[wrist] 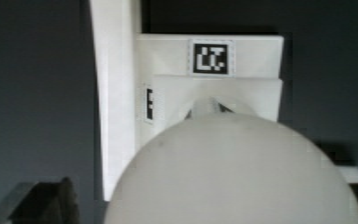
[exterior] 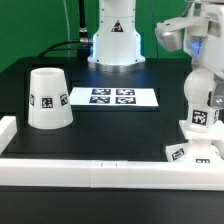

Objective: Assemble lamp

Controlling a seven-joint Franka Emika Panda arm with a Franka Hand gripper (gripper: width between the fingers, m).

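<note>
The lamp's rounded bulb (exterior: 201, 100) stands upright on the flat square base (exterior: 188, 153) at the exterior view's front right. My gripper (exterior: 203, 72) is down around the bulb, jaws open. In the wrist view the bulb (wrist: 220, 165) fills the space between my dark fingers (wrist: 43, 200), and a gap shows beside it. The base (wrist: 247, 90) with its tag lies beyond the bulb, against a white rail (wrist: 114, 90). The tapered shade (exterior: 47, 98) stands mouth down at the exterior view's left, far from the gripper.
The marker board (exterior: 112, 97) lies mid-table in front of the robot's pedestal (exterior: 113, 40). A low white rail (exterior: 100, 172) runs along the table's front edge and turns up the left side.
</note>
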